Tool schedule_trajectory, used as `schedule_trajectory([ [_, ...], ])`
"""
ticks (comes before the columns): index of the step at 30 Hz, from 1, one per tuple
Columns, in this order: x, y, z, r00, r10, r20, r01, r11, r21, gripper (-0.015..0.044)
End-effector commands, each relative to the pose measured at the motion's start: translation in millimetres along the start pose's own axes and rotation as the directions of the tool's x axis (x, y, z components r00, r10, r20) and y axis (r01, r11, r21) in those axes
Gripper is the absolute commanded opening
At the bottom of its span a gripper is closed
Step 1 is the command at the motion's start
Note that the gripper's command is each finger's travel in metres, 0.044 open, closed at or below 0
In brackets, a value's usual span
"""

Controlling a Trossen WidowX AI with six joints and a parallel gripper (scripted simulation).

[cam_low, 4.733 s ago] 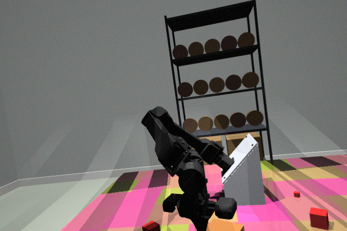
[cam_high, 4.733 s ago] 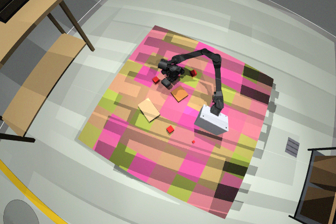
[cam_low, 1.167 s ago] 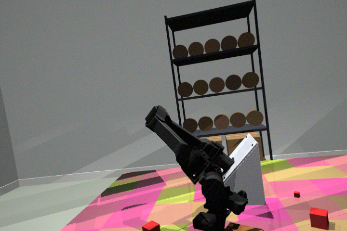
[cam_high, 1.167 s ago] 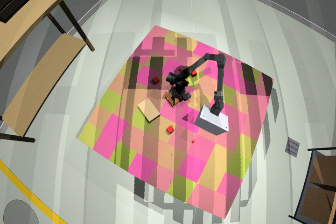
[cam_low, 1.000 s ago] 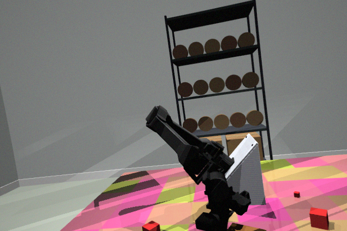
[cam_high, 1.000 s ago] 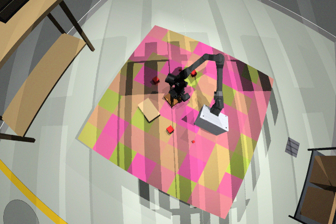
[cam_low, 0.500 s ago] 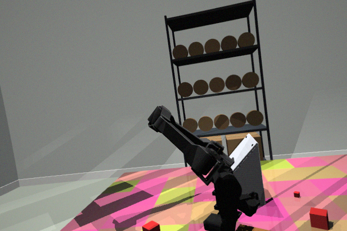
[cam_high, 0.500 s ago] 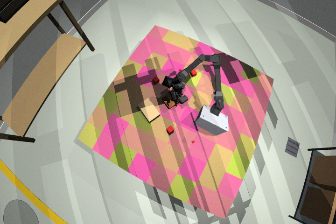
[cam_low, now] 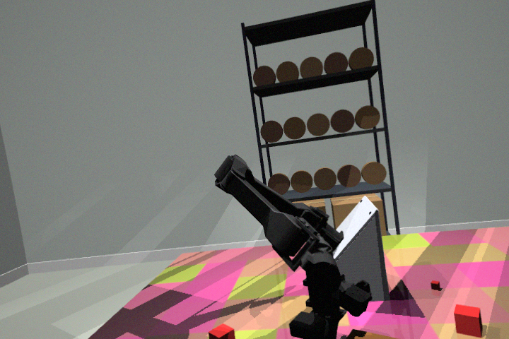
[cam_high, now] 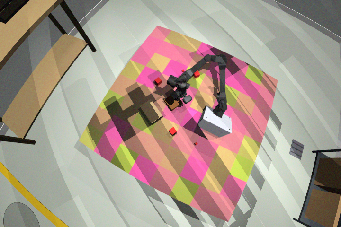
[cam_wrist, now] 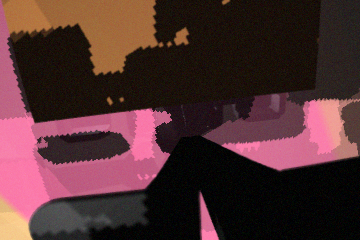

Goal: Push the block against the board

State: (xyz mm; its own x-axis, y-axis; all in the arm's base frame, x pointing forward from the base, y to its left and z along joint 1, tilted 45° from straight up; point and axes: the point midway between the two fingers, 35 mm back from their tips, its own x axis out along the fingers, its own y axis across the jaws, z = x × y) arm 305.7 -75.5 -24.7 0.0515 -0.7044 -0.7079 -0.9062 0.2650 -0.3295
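Note:
The square block [cam_high: 173, 106] [cam_wrist: 123, 37] is orange-brown, lies flat and is largely in dark shadow. Its near edge at the bottom of the exterior view is mostly cut off. The board [cam_high: 149, 112] is a larger tan slab to the block's lower left in the top view. A strip of mat shows between their facing sides, so they are apart. My gripper [cam_wrist: 190, 145] [cam_high: 180, 100] is shut and empty, on the block's side away from the board. In the wrist view a narrow strip shows between the fingertips and the block's near edge. Height is hard to tell.
Red cubes [cam_high: 157, 81] [cam_high: 196, 74] [cam_high: 172, 131] lie around the two parts on the patchwork mat [cam_high: 173, 187]. Two tiny red cubes [cam_high: 183, 70] [cam_high: 195, 143] lie farther out. The white-topped pedestal [cam_high: 216, 124] [cam_low: 363, 263] under the arm stands right of the block in the top view.

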Motion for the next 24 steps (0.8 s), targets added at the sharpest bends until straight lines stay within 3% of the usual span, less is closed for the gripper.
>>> schedule_trajectory([
  [1,0.5,1.4,-6.3,1.000,0.002,0.000,-0.002,1.000,-0.007,0.0000],
  [16,0.7,2.4,-30.6,1.000,0.001,-0.003,-0.001,1.000,-0.007,0.0000],
  [24,-54.6,1.0,-26.1,1.000,0.002,-0.002,-0.002,1.000,-0.007,0.0000],
])
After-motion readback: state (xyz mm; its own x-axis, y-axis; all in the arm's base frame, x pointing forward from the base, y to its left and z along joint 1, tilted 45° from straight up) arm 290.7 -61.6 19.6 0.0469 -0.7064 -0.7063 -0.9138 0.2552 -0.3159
